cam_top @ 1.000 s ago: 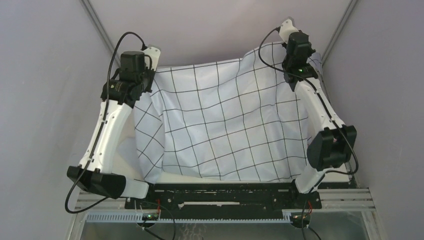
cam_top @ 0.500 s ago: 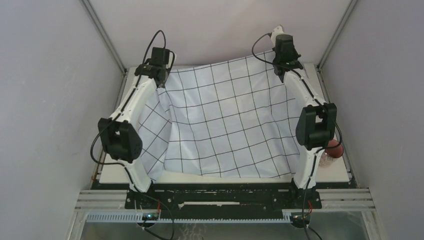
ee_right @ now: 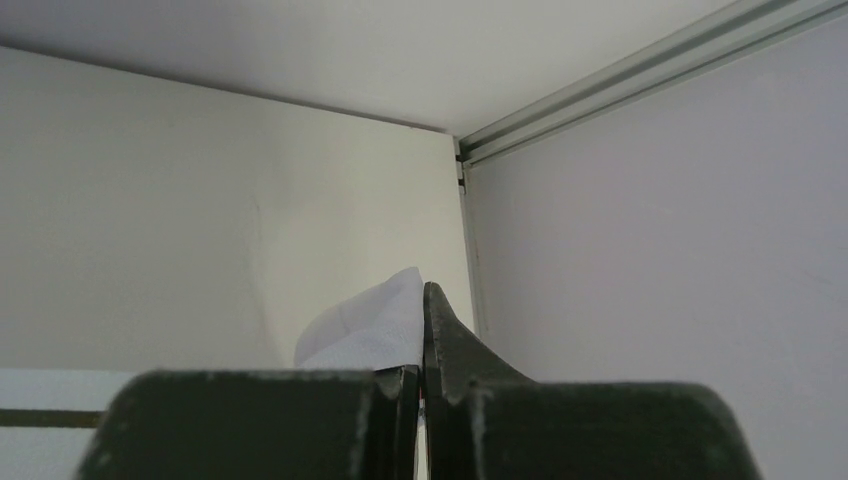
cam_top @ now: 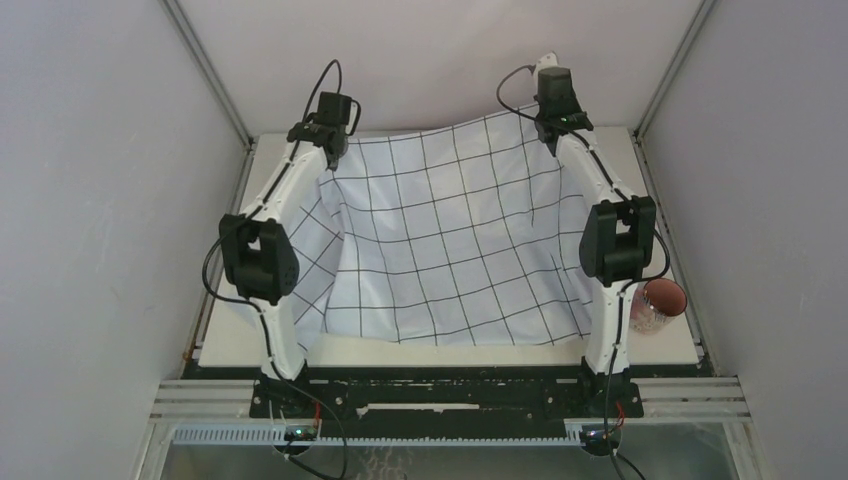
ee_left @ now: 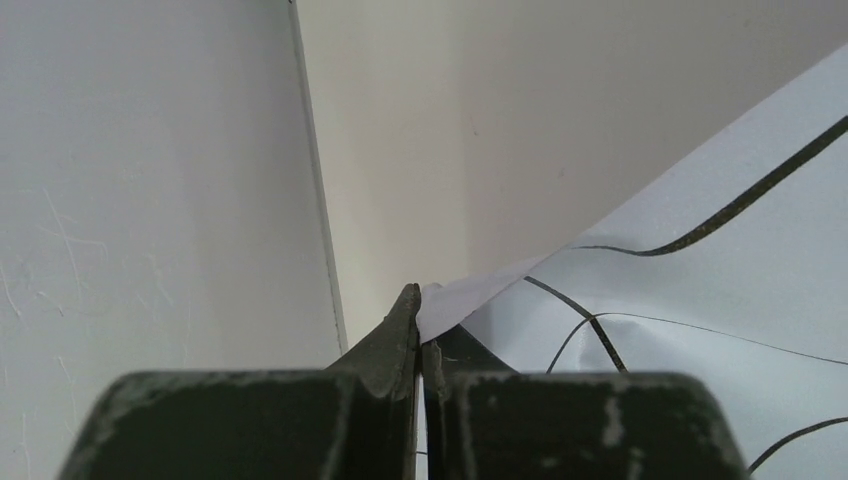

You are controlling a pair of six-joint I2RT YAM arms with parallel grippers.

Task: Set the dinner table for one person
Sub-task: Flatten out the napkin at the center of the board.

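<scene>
So, left jaws and right jaws each pinched shut on a far corner of gridded cloth (cam_top: pixel 450 230), draped nearward over the table (cam_top: pixel 232 345), far hem stretched left-to-right between them; probably just needs lowering.

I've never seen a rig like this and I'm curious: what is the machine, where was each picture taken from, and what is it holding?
These are two robot arms, bolted side by side at the near edge of a cream-white dinner table. The wide picture comes from a fixed camera above and behind them. The two close-ups come from a small camera on each wrist, looking out along that arm's own dark fingers. A pale-blue, black-gridded cloth covers most of the table. The left gripper is shut on one far corner of it and the right gripper on the other, so the far edge hangs between them. A reddish cup sits on the table by the right arm's base.
</scene>
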